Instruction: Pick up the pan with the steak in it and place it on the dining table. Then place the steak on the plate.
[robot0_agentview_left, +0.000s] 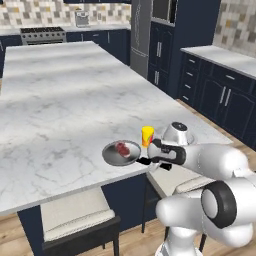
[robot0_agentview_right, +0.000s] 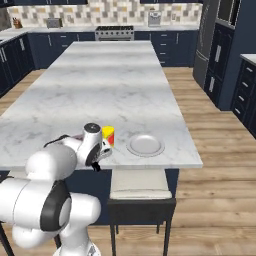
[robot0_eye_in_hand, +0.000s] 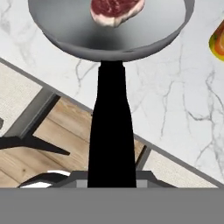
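White plate (robot0_agentview_right: 145, 145) is sitting on the marble desk (robot0_agentview_right: 110, 80) near its front edge, yellow cup (robot0_agentview_right: 108, 135) just beside it (left). Arm's white body is covering the cup's left side.

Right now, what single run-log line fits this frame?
phase: carrying pan to table | end effector: shut on pan handle | pan: at dining table edge | steak: in pan | plate: bare
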